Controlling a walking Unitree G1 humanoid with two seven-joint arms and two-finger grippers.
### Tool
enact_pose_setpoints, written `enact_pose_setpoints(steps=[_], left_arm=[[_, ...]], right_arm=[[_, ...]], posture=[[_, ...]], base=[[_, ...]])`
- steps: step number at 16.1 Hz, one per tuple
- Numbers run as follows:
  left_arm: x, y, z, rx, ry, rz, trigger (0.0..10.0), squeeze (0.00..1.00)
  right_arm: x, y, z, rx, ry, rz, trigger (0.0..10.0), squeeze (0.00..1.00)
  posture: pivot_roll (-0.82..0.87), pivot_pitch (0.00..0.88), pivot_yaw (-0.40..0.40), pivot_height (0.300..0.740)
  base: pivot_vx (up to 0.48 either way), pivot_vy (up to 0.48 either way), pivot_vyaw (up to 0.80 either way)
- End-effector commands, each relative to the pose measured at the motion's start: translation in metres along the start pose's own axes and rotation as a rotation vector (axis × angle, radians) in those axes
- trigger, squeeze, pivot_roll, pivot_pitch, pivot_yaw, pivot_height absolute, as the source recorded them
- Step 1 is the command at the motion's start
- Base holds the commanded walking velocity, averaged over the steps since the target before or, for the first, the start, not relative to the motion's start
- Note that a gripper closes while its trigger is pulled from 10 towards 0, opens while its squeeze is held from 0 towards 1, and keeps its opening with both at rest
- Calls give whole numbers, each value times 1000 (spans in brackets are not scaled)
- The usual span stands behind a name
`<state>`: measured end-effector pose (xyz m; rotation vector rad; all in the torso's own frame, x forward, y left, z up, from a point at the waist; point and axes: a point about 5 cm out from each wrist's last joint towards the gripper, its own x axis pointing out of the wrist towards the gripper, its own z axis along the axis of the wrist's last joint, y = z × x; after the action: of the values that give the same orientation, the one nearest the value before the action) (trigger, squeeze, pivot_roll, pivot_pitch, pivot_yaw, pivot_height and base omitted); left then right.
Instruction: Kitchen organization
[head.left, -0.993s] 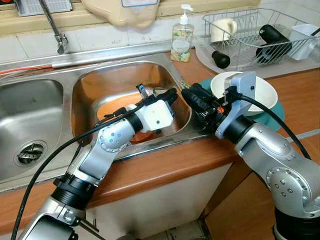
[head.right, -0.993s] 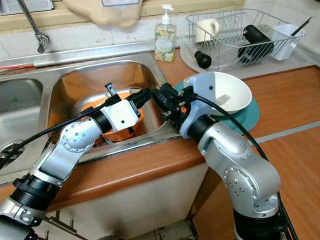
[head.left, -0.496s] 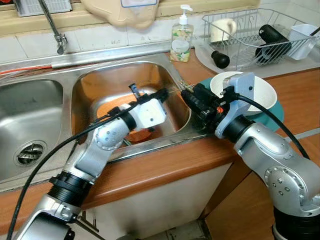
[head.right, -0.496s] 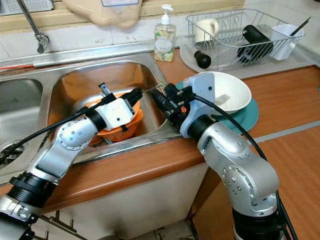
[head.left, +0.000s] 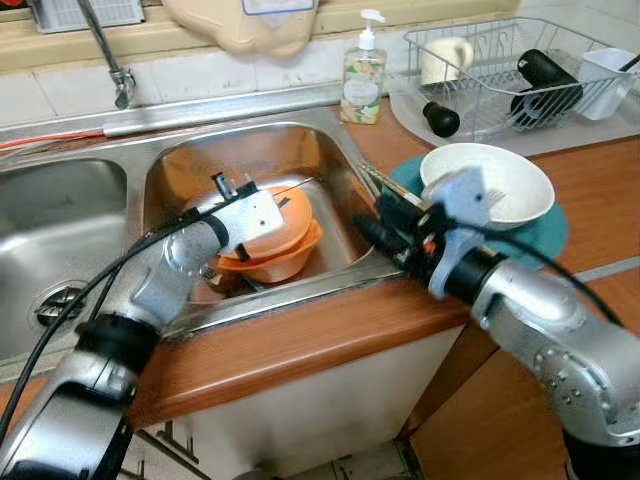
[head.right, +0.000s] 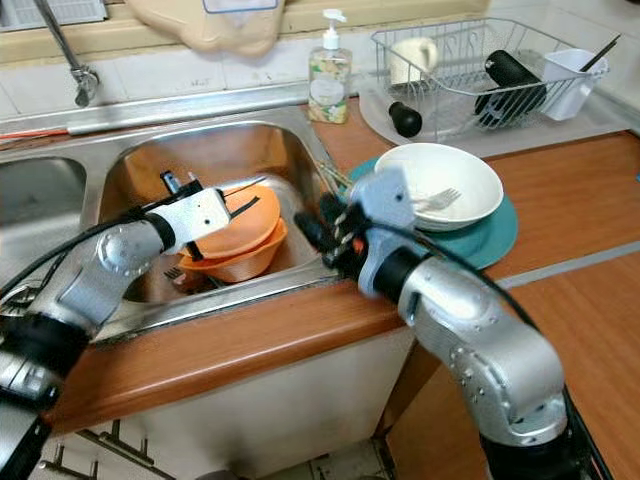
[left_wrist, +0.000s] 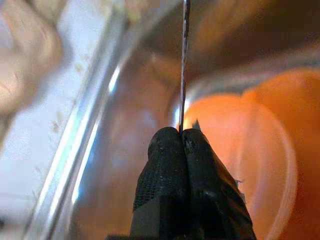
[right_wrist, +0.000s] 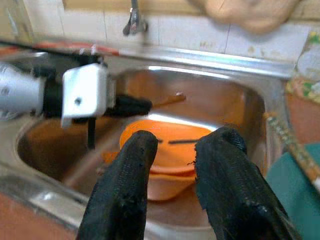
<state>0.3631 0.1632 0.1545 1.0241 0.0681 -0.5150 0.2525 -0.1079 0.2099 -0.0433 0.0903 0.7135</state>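
Note:
Two stacked orange bowls (head.left: 272, 238) sit in the right sink basin (head.left: 250, 150). My left gripper (head.left: 284, 198) hovers just over them, shut on a thin stick-like utensil (left_wrist: 185, 60) that points toward the basin's right wall. In the left wrist view the fingertips (left_wrist: 170, 145) press together around its end. My right gripper (head.left: 368, 218) is open at the basin's right rim, its fingers (right_wrist: 142, 150) aimed at the bowls with nothing between them. Behind it a white bowl (head.left: 500, 180) holding a fork (head.right: 436, 200) rests on a teal plate (head.left: 548, 236).
A soap bottle (head.left: 364, 76) stands behind the sink. A wire dish rack (head.left: 505, 70) with a cup and dark bottle fills the back right. The tap (head.left: 108, 55) and left basin with its drain (head.left: 60, 305) lie to the left. Wooden counter (head.left: 330, 330) runs along the front.
My left gripper drew back leftward from the right gripper, taking the thin utensil with it and uncovering the orange bowls. The right gripper sank slightly toward the sink rim.

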Motion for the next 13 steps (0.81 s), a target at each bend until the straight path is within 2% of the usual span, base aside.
enact_pose_setpoints(steps=[1, 2, 3, 4, 5, 6, 9, 11, 13], left_arm=[[5, 4, -3, 0, 53, -30, 3412, 0], [8, 2, -8, 6, 97, -69, 10000, 0], [11, 0, -12, -3, 137, -102, 10000, 0], [14, -3, -18, -50, 191, -127, 10000, 0], [16, -6, -21, -73, 218, -143, 10000, 694], [17, -9, -24, -84, 236, -157, 10000, 1000], [17, -17, -29, -97, 267, -188, 10000, 1000], [18, -16, -29, -103, 260, -172, 10000, 1000], [17, -11, -29, -146, 234, -113, 10000, 1000]], right_arm=[[1, 1, -4, -27, 43, -4, 10000, 0], [1, 2, -7, -54, 65, 8, 10000, 0], [2, 4, -11, -72, 87, 14, 10000, 0], [2, 5, -14, -79, 112, 3, 10000, 0], [2, 4, -17, -80, 129, -11, 10000, 0], [2, 3, -19, -83, 145, -26, 10000, 0], [3, 2, -27, -101, 177, -58, 10000, 0], [5, 2, -26, -108, 142, -90, 10000, 0], [6, 4, -21, -126, 82, -107, 10000, 0]], posture=[[-193, 0, 57, 740], [-199, 0, 62, 740], [-202, 0, 64, 740], [-205, 0, 67, 740], [-206, 0, 67, 740], [-207, 0, 68, 740], [-208, 0, 65, 740], [-206, 0, 63, 740], [-206, 0, 63, 740]], base=[[0, 0, 0], [0, 0, 0], [0, 0, 0], [0, 0, 0], [0, 0, 0], [0, 0, 0], [0, 0, 0], [0, 0, 0], [0, 0, 0]])
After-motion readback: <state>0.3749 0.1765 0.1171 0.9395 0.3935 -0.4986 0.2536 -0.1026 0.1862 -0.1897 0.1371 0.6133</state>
